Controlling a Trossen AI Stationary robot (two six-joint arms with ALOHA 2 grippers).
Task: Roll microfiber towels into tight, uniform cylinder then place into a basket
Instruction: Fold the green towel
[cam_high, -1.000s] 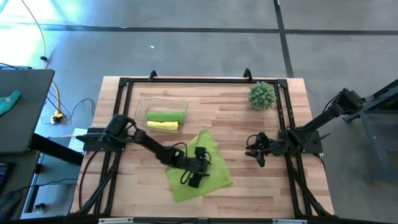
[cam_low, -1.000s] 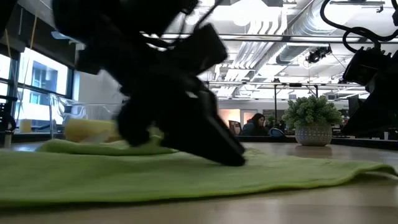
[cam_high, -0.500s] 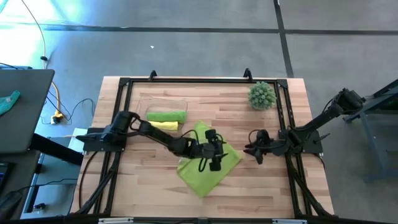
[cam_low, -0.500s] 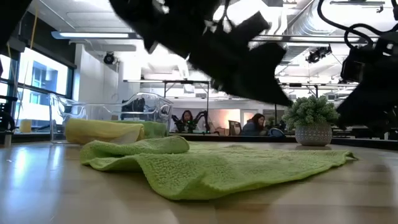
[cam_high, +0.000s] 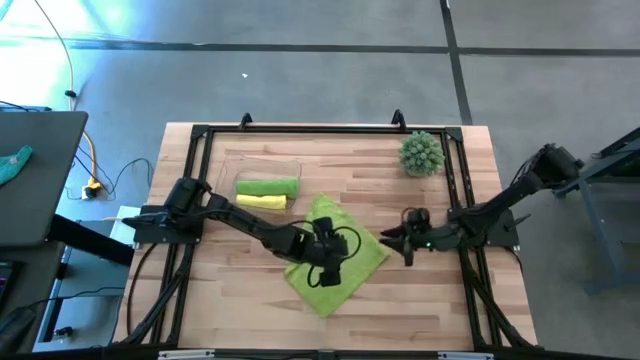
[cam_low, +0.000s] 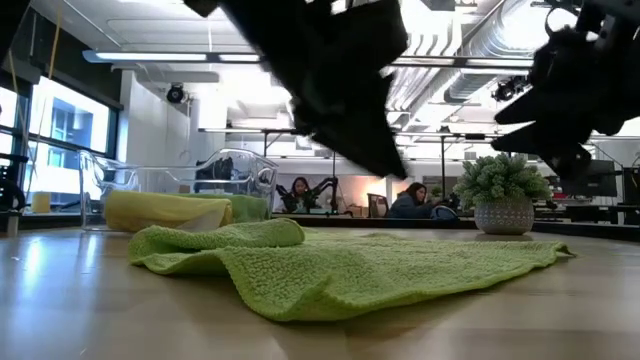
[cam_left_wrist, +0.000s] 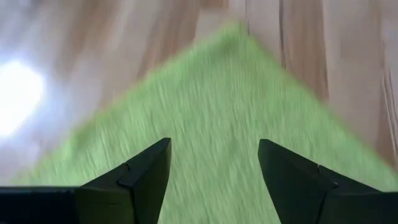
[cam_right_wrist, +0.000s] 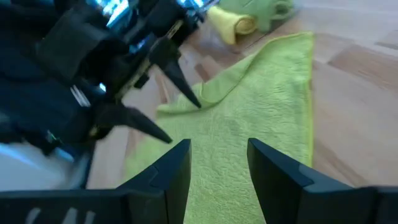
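The wooden table (cam_high: 420, 300) carries a lime green towel (cam_high: 335, 272) that lies unrolled and partly folded near its middle, while the clear basket (cam_high: 228, 160) toward the far left already holds a green roll (cam_high: 267, 186) and a yellow roll (cam_high: 262, 202). The left gripper (cam_high: 328, 262) hovers over the loose towel with its jaws spread and empty, probably to catch an edge. The right gripper (cam_high: 404, 242) waits just beside the towel's right corner, jaws apart, holding nothing.

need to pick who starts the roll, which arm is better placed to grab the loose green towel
Left. The left gripper hangs open directly over the unrolled green towel, while the right gripper sits open beside its edge.
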